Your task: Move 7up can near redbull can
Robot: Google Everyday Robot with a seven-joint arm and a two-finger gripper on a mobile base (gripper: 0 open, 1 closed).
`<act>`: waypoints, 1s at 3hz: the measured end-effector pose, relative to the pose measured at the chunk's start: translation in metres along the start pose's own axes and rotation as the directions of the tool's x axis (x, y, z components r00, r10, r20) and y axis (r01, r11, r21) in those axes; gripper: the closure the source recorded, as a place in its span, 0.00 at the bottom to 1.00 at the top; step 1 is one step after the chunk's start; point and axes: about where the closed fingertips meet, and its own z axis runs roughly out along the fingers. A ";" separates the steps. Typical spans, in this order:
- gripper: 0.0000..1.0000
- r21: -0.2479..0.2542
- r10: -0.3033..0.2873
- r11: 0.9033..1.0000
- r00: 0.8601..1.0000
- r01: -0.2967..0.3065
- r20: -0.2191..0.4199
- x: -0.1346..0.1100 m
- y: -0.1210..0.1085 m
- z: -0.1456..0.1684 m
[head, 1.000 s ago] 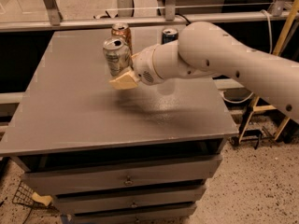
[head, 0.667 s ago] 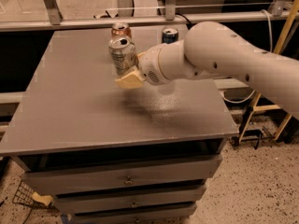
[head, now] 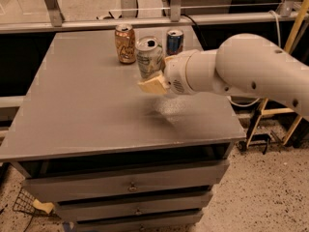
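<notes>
End effector [head: 157,75] is clenched on the lower side of the 7up can [head: 148,56], which looks lifted off the tabletop [head: 82,105]. It sits just in front-left of the redbull can [head: 175,41], with a copper can [head: 125,43] beside it. The 7up can is likely light, thin-walled, smooth and easily dented, so a gentle mid-body side grip suits it.

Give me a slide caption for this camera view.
Gripper holds the 7up can above the grey table, near the redbull can and copper can.
</notes>
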 end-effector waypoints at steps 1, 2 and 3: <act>1.00 0.128 0.027 0.991 1.000 -0.029 0.017 0.012 -0.008 -0.040; 1.00 0.231 0.035 0.972 0.999 -0.043 0.039 0.015 -0.017 -0.067; 1.00 0.329 0.065 0.941 0.997 -0.077 0.048 0.026 -0.032 -0.084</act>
